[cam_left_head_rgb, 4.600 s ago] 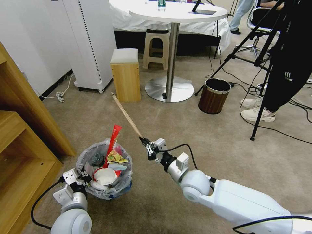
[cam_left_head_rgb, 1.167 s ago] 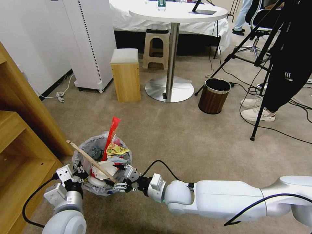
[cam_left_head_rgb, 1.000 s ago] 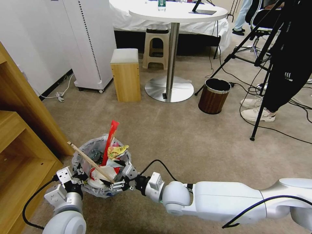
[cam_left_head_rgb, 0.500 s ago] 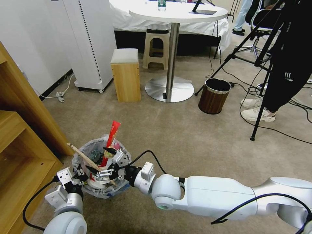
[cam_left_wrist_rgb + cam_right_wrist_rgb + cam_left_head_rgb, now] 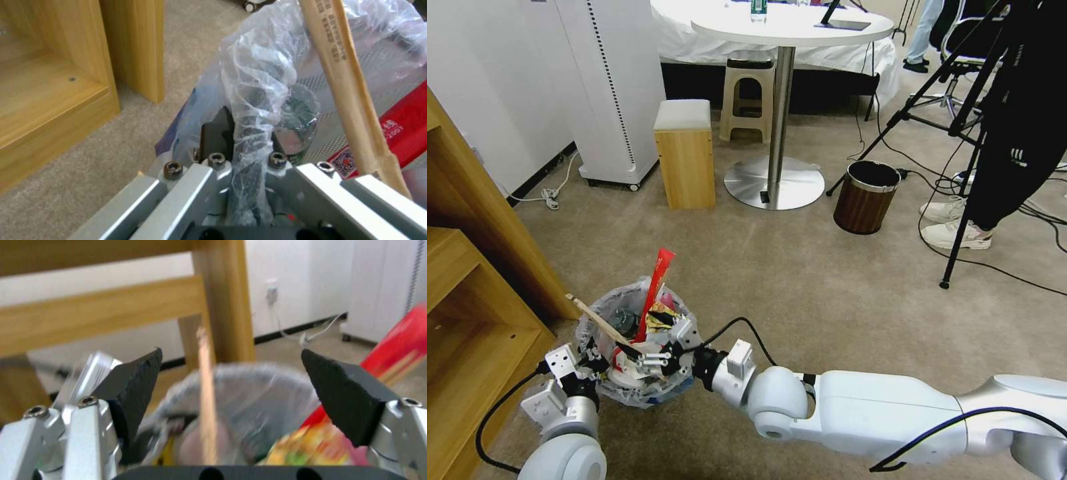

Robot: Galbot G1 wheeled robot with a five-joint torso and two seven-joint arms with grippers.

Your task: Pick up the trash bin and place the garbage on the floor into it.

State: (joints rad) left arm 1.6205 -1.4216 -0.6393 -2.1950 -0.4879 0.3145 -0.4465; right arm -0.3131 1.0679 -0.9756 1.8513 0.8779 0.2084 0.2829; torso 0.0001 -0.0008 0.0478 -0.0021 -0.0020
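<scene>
Beige carpet [image 5: 800,267] lies below the lifted bag-lined trash bin [image 5: 602,320], crammed with litter.

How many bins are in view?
2. The trash bin with the white bag is clamped by the left gripper; the brown bin stands beside the round table's base.

head: high, facing forward and down over both arms to the bin [image 5: 635,347] | left wrist: very near, along left gripper [image 5: 240,146] at the bag rim | right wrist: close over right gripper [image 5: 231,400], facing the bin's stick [image 5: 206,400] | shared: bin, stick
</scene>
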